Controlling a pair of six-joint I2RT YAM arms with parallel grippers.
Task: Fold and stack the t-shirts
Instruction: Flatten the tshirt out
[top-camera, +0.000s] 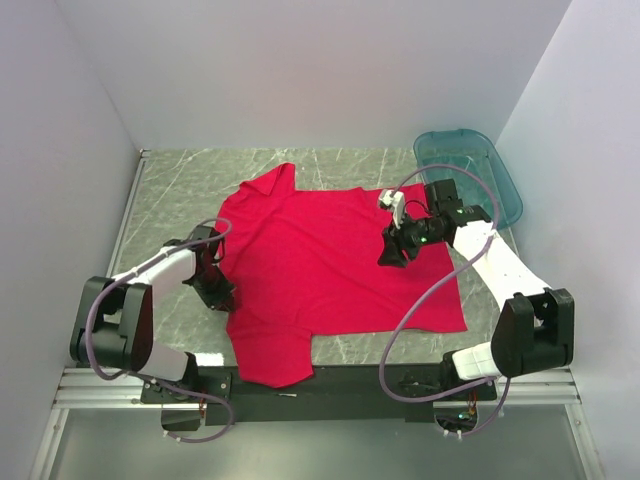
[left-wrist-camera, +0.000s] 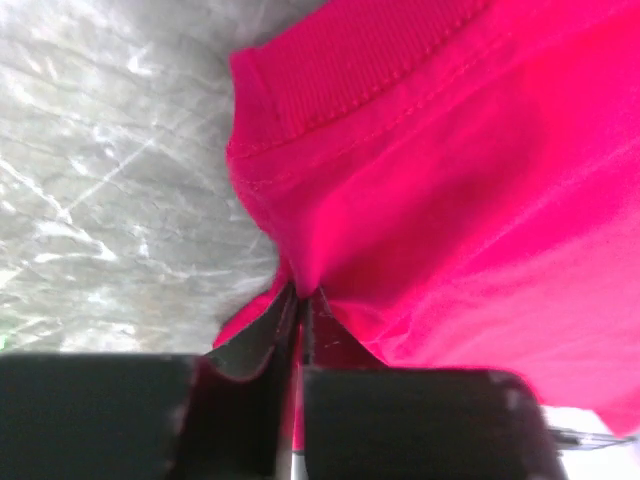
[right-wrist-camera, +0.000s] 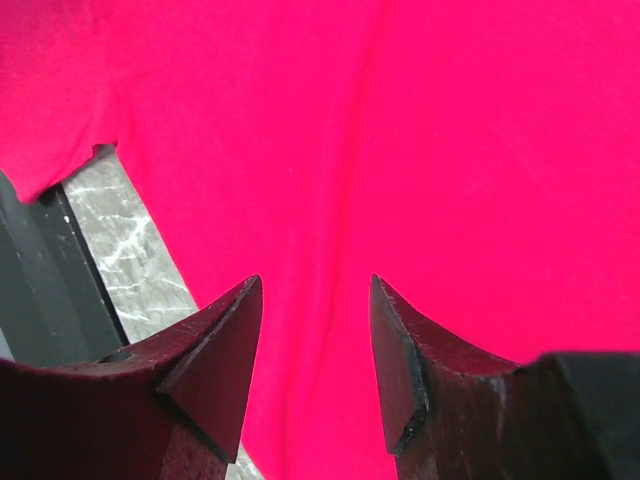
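A red t-shirt (top-camera: 330, 270) lies spread on the marble table, collar toward the left, one sleeve at the back, one at the near edge. My left gripper (top-camera: 222, 295) is at the shirt's left edge by the collar. In the left wrist view it (left-wrist-camera: 300, 295) is shut on a pinch of the red t-shirt (left-wrist-camera: 450, 180) beside the ribbed collar. My right gripper (top-camera: 392, 255) hovers over the shirt's right part. In the right wrist view it (right-wrist-camera: 315, 300) is open and empty above the red t-shirt (right-wrist-camera: 400, 130).
A teal plastic tray (top-camera: 470, 170) lies at the back right corner. White walls close in the table (top-camera: 180, 190) on three sides. A black rail (top-camera: 340, 380) runs along the near edge under the lower sleeve.
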